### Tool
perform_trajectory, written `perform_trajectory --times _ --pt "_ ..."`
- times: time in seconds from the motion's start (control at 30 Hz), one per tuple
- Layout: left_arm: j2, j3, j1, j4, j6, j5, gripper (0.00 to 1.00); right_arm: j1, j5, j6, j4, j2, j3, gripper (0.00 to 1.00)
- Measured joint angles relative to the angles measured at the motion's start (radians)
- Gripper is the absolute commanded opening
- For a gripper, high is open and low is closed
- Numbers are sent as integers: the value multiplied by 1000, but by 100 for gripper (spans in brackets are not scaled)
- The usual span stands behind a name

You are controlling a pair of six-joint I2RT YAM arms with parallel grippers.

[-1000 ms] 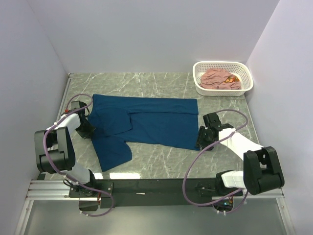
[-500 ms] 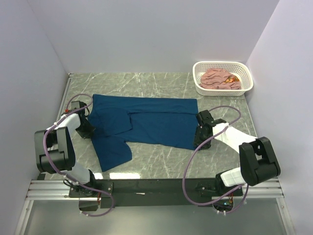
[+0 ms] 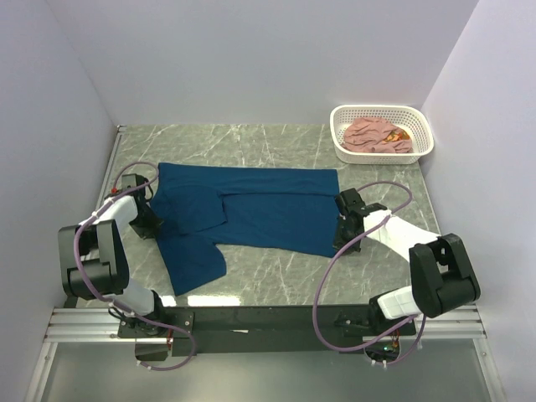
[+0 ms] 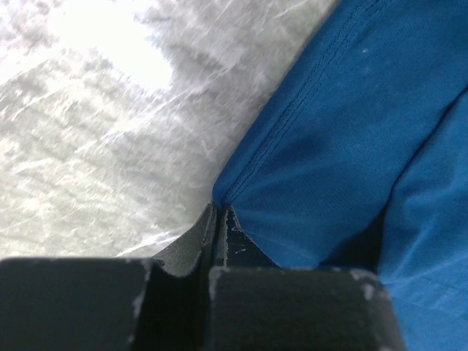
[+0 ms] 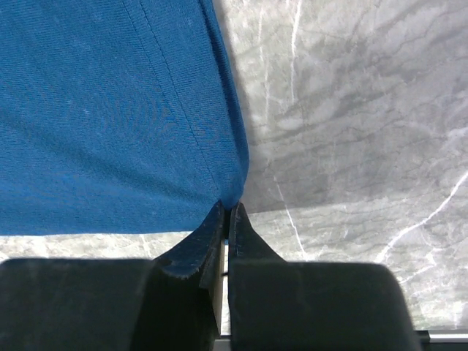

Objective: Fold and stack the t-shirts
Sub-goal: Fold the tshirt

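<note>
A navy blue t-shirt (image 3: pixel 251 213) lies spread on the marble table, partly folded, with one sleeve hanging toward the near left. My left gripper (image 3: pixel 152 224) is shut on its left edge; in the left wrist view the cloth (image 4: pixel 344 146) runs right into the closed fingertips (image 4: pixel 220 210). At the shirt's near right corner, my right gripper (image 3: pixel 339 243) is shut on the hem (image 5: pixel 146 110), pinched at the tips (image 5: pixel 228 207). A pink t-shirt (image 3: pixel 378 134) lies bunched in the basket.
A white perforated basket (image 3: pixel 421 124) stands at the back right corner. White walls close in the table on the left, back and right. Bare marble (image 3: pixel 285 280) lies between the shirt and the arm bases.
My right gripper stayed at the shirt's near right corner and closed on the hem. The left gripper and the shirt stay where they were.
</note>
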Motion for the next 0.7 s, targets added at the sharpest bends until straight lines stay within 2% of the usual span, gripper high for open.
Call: perform_trajectory --times 0.4,0.7 --pt "-113 23 0 -105 -19 -9 1 -53 -24 -66 -85 -49 3 0" --pt "-125 127 5 -194 -19 -2 1 -101 -60 -104 -163 -50 154 0"
